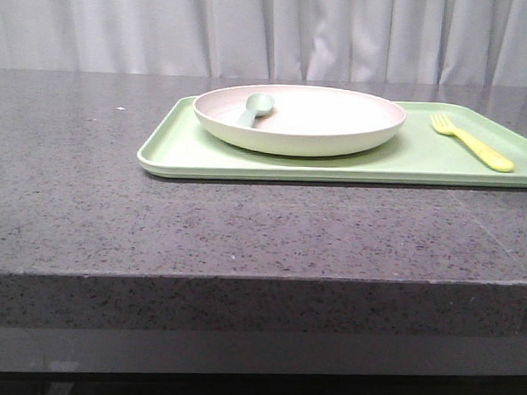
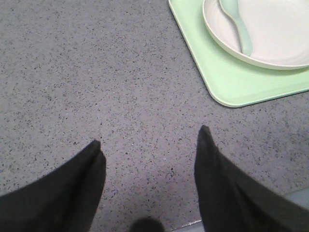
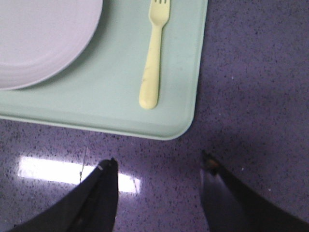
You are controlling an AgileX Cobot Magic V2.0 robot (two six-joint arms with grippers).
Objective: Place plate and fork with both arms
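Observation:
The off-white plate [image 1: 319, 121] sits on the left half of a light green tray [image 1: 174, 150]. A pale grey-green spoon [image 1: 256, 108] lies inside it. The yellow fork [image 1: 472, 142] lies flat on the tray to the plate's right. No arm shows in the front view. In the left wrist view my left gripper [image 2: 149, 135] is open and empty over bare countertop, apart from the tray corner [image 2: 231, 92], the plate [image 2: 275, 34] and the spoon [image 2: 239, 29]. In the right wrist view my right gripper [image 3: 159, 162] is open and empty over the countertop, just off the tray edge [image 3: 174, 128], near the fork handle [image 3: 152, 72] and the plate [image 3: 38, 38].
The dark speckled stone countertop [image 1: 72, 172] has a front edge facing the robot. A white curtain [image 1: 271, 32] hangs behind. A bright light reflection [image 3: 53, 171] and a thin crack show on the countertop beside the right gripper.

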